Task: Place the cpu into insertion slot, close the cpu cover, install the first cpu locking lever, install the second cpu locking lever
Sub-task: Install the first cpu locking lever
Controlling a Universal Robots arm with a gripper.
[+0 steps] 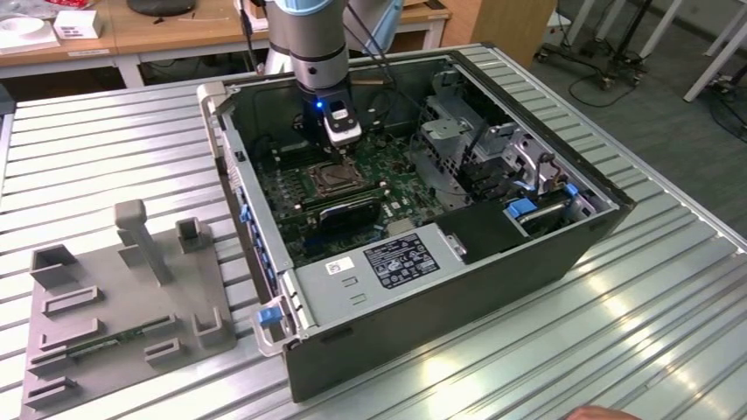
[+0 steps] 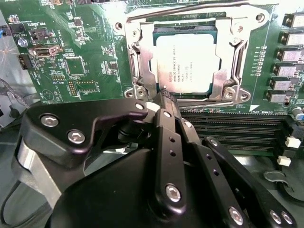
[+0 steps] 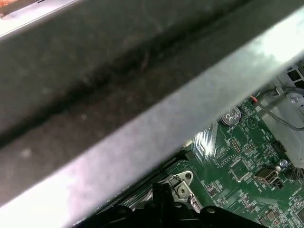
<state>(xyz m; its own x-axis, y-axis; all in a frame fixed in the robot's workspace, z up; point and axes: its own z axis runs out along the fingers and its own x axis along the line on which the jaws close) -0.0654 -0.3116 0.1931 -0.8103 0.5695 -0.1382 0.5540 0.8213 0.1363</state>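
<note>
My fingers (image 2: pixel 167 137) were drawn together, the tips meeting with no gap I could see and nothing visible between them. My gripper (image 2: pixel 163 96) sat just at the rim of the insertion slot (image 1: pixel 331 180), beside a thin locking lever (image 2: pixel 213 101). The cpu (image 2: pixel 187 64) lay seated in the slot, with the cpu cover (image 2: pixel 142 66) flat over its edges. In the exterior view I hung at twelve o'clock of the slot. The drive cage (image 1: pixel 450 140) stood at about three o'clock and the power supply (image 1: pixel 386 262) at five.
</note>
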